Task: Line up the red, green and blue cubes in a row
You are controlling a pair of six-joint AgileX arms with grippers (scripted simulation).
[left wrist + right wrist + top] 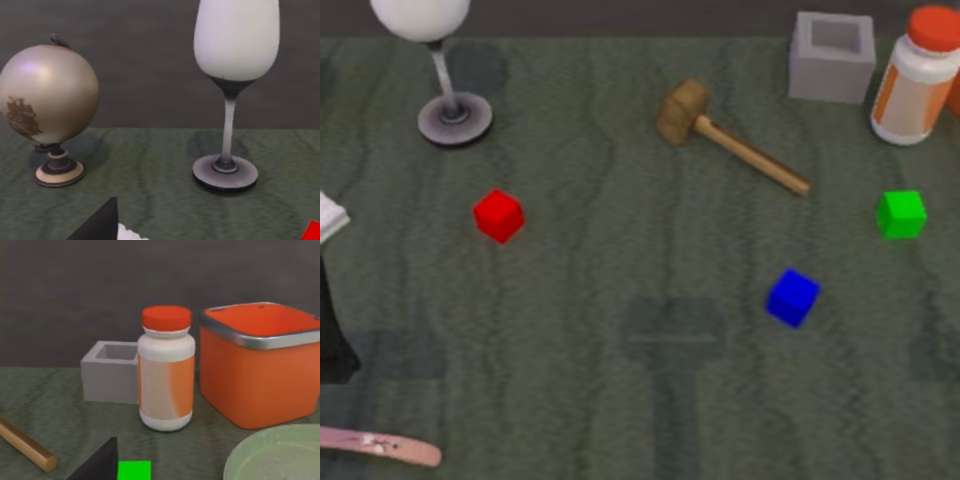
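Observation:
The red cube [498, 215] lies on the left half of the green table, with one corner of it [313, 231] showing in the left wrist view. Right of centre, nearer the front, is the blue cube [792, 297]. The green cube [901, 214] sits by the right edge. My left gripper [328, 218] is at the table's left edge, well left of the red cube and apart from it. My right gripper is outside the top view. A black part of it [100, 465] shows in the right wrist view, close beside the green cube [134, 470].
At the back stand a wine glass [445, 100], a wooden mallet [720, 130], a grey hollow box [832, 55] and a white bottle with an orange cap [918, 80]. A pink flat object [380, 445] lies front left. A globe [47, 100], an orange bin [260, 365] and a pale plate [280, 455] show in the wrist views.

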